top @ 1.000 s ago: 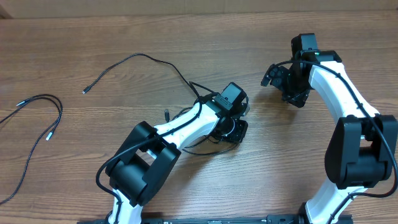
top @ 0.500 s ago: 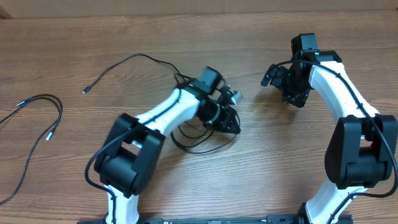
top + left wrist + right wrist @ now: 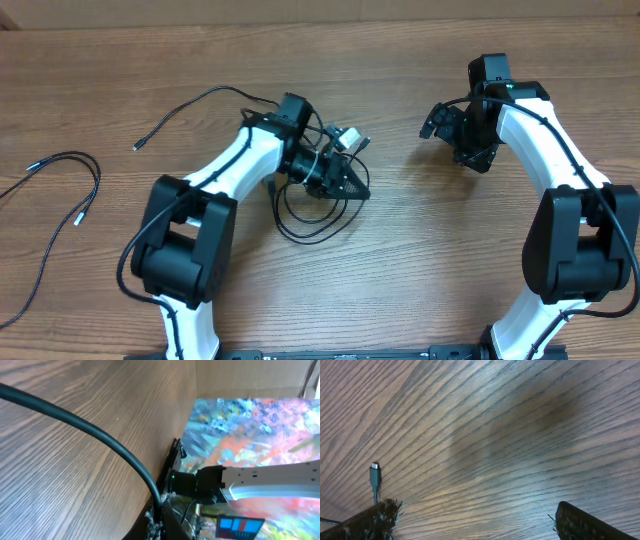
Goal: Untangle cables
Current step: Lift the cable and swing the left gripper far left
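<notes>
A tangle of black cables [image 3: 312, 218] lies looped on the wooden table just below my left gripper [image 3: 358, 190]. That gripper is shut on one black cable [image 3: 100, 435]; in the left wrist view the cord runs from the upper left into the closed jaws [image 3: 157, 516]. Another strand [image 3: 210, 93] leads from the tangle up and left to a plug end [image 3: 135, 148]. My right gripper [image 3: 455, 140] hovers open at the right, apart from the tangle. Only bare wood shows between its fingertips [image 3: 375, 520], with a small plug end [image 3: 375, 474] beside the left one.
A separate black cable [image 3: 70, 190] with silver tips lies at the far left of the table [image 3: 420, 260]. The table's back edge runs along the top of the overhead view.
My left arm has swung left and towards the back with the cable in its grip, uncovering the loops on the table. The right arm has not moved.
</notes>
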